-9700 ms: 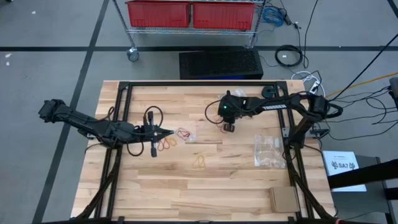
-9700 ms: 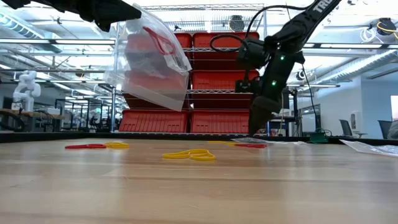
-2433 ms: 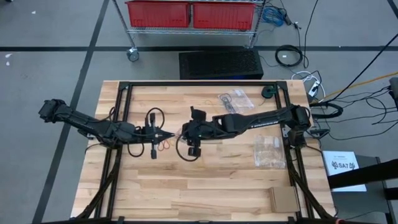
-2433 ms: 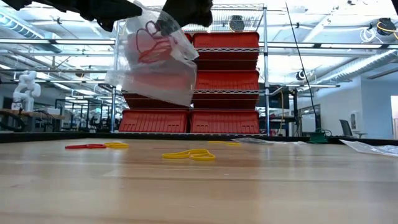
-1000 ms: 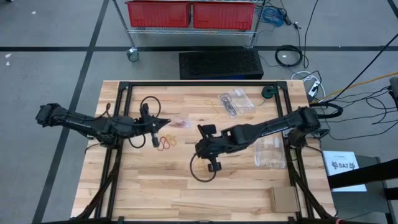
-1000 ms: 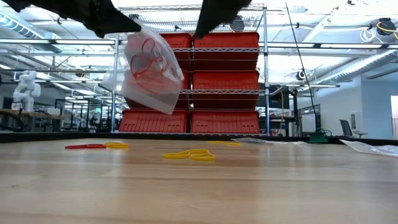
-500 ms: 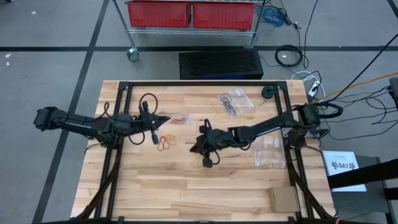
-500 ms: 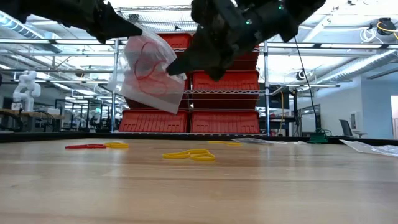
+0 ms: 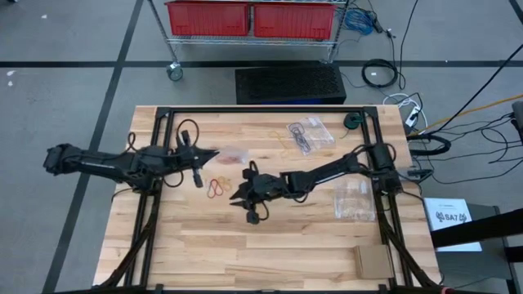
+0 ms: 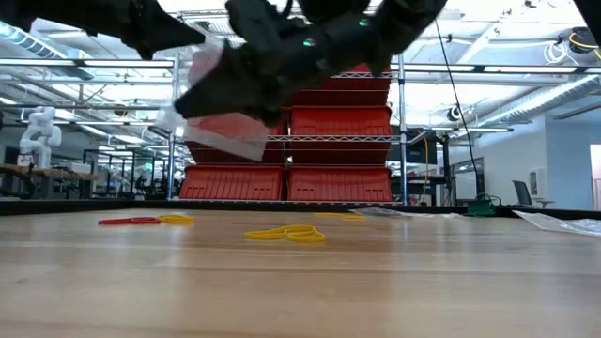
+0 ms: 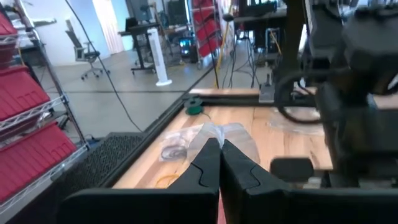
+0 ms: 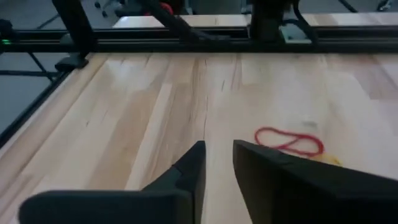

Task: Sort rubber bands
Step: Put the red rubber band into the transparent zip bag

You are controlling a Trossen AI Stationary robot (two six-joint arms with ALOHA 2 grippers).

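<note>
two grippers work here. left gripper is pinched closed on a clear bag above the table. right gripper has a narrow gap, empty, near a red rubber band. it should descend slowly and straddle one strand before it closes.

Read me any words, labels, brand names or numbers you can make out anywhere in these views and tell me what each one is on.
White sheet right of the table, high view: dark printed marks, too small to read.
Dark arms, red bins, clear bags: no lettering can be made out.
Nothing else legible in any view.
</note>
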